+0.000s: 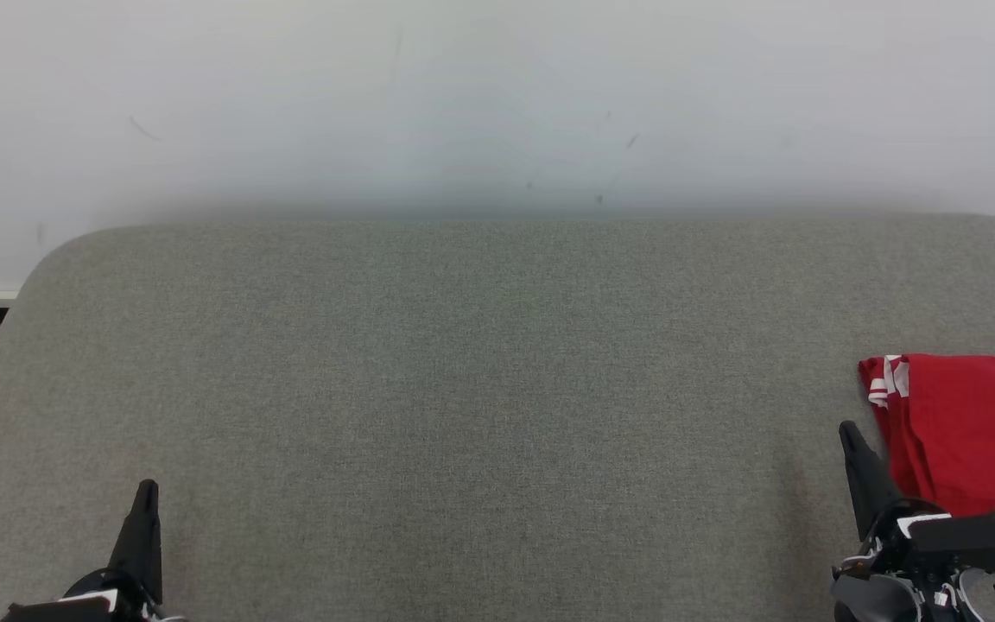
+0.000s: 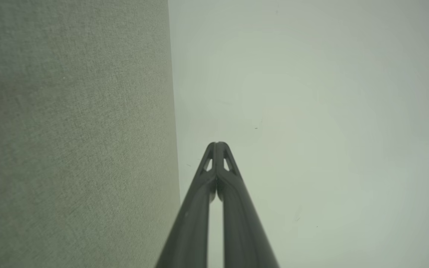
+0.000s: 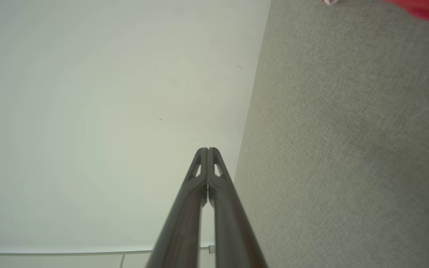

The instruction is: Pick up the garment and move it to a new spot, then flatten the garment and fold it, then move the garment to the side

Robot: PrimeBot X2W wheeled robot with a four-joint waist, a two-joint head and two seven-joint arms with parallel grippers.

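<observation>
A: What sits nearest, at the bottom of the head view?

B: The left fingers (image 1: pixel 147 491) at the lower left and the right fingers (image 1: pixel 848 430) at the lower right. Both are dark and point up the frame over the grey fabric surface (image 1: pixel 480 406).

A: Clenched or released?

B: Clenched, both pairs. In the left wrist view the left fingers (image 2: pixel 218 146) press tip to tip with nothing between them. The right wrist view shows the same of the right fingers (image 3: pixel 207 150).

A: And the garment?

B: The red garment (image 1: pixel 972 432) lies on the surface at the right edge of the head view, about mid-height, just to the right of the right fingers. The frame edge cuts it off. White stripes (image 1: pixel 890 380) mark its upper left corner. A sliver of it (image 3: pixel 428 9) also shows at the upper right of the right wrist view.

A: Do the fingers touch it?

B: No; they grasp none of it.

A: Farther back?

B: The surface runs up to a far edge with rounded corners, and behind it stands a pale wall (image 1: pixel 463 104) with a few faint marks.
</observation>
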